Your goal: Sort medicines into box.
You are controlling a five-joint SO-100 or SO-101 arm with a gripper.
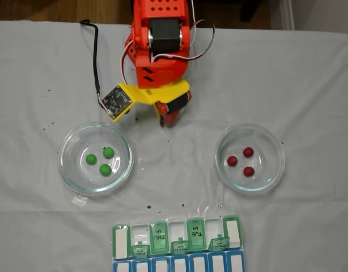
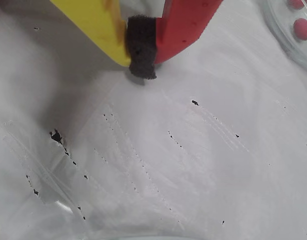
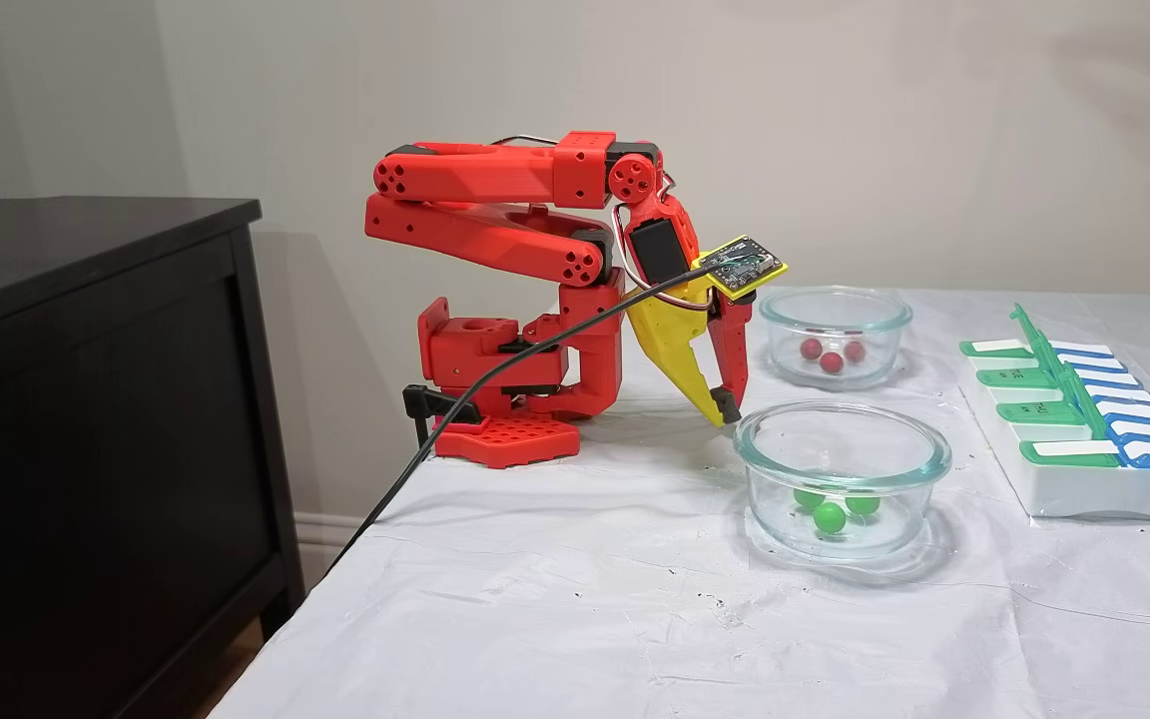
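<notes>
I had the gripper point(image 1: 164, 120) pinched closed on nothing, its yellow and red fingers meeting at the dark foam pad point(image 2: 141, 47), tip low over the bare tablecloth point(image 1: 174, 187) near the table's far edge in the top-down fixed view. In that view the green balls point(image 1: 101, 160) sat in a glass dish point(image 1: 95, 159) toward the left edge, the red balls point(image 1: 241, 161) in another dish point(image 1: 250, 157) toward the right, about equally far. The pill organiser point(image 1: 177, 235) lay at the near edge, opposite the arm.
</notes>
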